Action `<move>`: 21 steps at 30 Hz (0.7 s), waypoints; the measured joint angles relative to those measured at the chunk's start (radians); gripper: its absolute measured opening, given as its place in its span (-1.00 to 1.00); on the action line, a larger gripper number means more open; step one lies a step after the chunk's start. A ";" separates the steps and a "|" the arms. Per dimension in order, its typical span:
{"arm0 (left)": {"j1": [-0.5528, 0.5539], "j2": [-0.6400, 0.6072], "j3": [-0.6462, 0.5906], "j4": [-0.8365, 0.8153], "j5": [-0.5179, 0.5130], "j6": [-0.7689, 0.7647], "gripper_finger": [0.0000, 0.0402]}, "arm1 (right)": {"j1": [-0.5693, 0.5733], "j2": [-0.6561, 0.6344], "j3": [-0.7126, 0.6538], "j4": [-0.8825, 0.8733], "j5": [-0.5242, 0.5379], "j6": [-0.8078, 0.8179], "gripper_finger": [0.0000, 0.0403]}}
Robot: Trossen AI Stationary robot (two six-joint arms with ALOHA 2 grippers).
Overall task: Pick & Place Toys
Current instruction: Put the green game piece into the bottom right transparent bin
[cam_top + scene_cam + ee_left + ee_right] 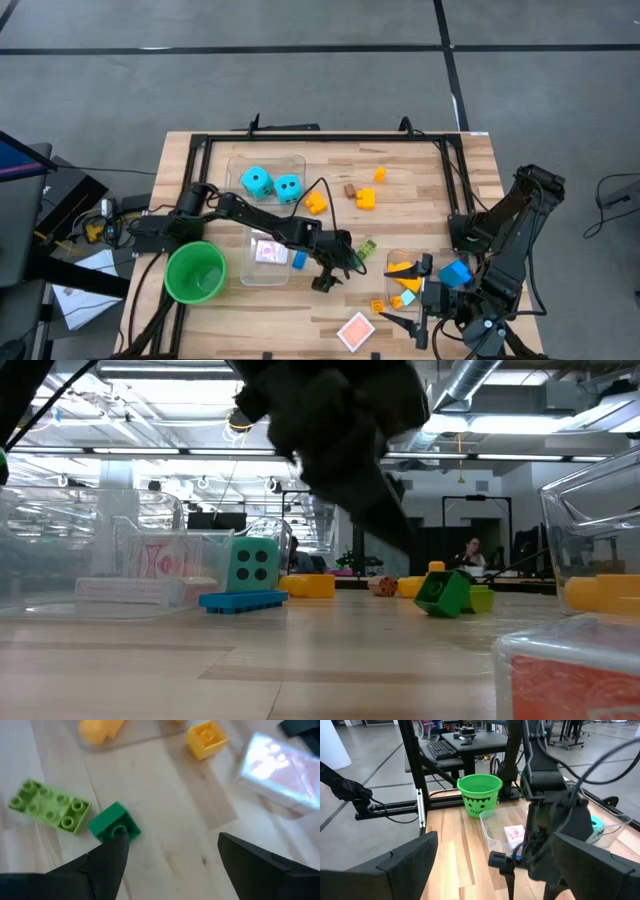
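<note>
So the left gripper (170, 852) sits just right of centre in the high view, fingers spread fairly wide with nothing between them. One fingertip (117, 847) is right at the dark green brick (114, 822), maybe touching it, I can't say for sure. A light green brick (49, 806) lies just beside that one.

The right gripper (420, 322) hangs at the lower right of the high view, fingers wide apart and empty, waiting over the clear bin (408, 262) there.

Progress looks partial to me. That right bin has a couple of yellow or orange pieces in it. Of the other two clear bins (265, 275), left of centre, one holds the two cyan dice (257, 181) and one a card pack (270, 251), with a blue brick (299, 259) beside it. Still loose on the worktop (420, 170): some yellow and orange bricks (365, 198) upper middle, both green ones, and a red playing card (356, 331) at the bottom edge.
</note>
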 joint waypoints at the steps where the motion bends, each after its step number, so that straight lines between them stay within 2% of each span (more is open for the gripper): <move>1: -0.003 -0.009 0.000 0.001 0.000 0.010 0.50 | 0.000 0.000 0.000 0.000 0.000 0.000 0.88; 7: -0.047 -0.014 0.000 0.093 -0.037 0.082 0.50 | 0.000 0.000 0.000 0.000 0.000 0.000 0.88; 13: -0.076 0.000 -0.001 0.120 -0.221 0.171 0.50 | 0.000 0.000 0.000 0.000 -0.001 0.000 0.88; 21: -0.058 0.064 0.000 0.197 -0.247 0.246 0.50 | -0.002 0.000 0.000 0.000 -0.002 0.000 0.88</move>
